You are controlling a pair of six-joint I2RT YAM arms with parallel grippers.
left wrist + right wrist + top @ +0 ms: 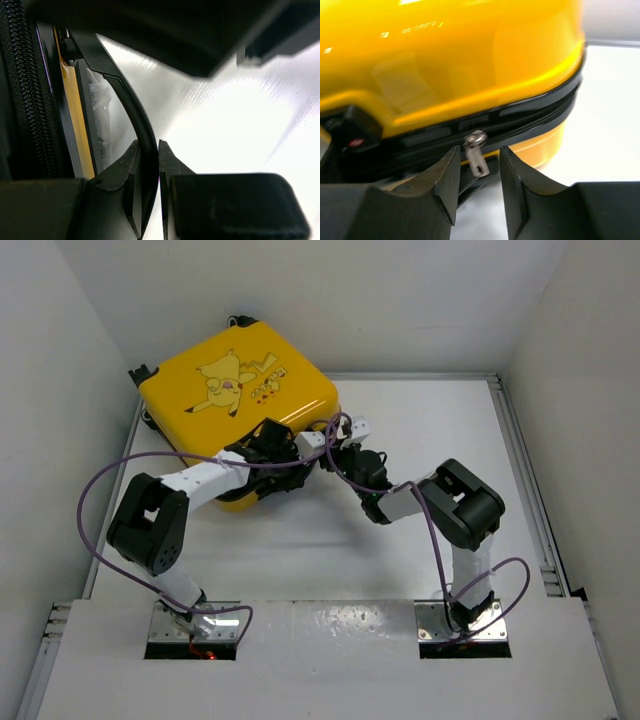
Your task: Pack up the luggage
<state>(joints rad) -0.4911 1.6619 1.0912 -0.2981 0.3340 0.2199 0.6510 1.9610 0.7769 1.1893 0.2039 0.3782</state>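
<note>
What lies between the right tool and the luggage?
Right wrist view: the silver zipper pull hangs from the luggage's black zipper band between the open right tool's fingers, touching neither.

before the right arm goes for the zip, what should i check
1. luggage lid down on its base: ok.
2. zipper pull lined up inside the right gripper: ok.
3. right gripper shut on the pull: not ok, it is open with a gap on each side.
4. left gripper pinching the black strip at the luggage's edge: ok.
5. how much of the zipper is closed: cannot tell.
</note>
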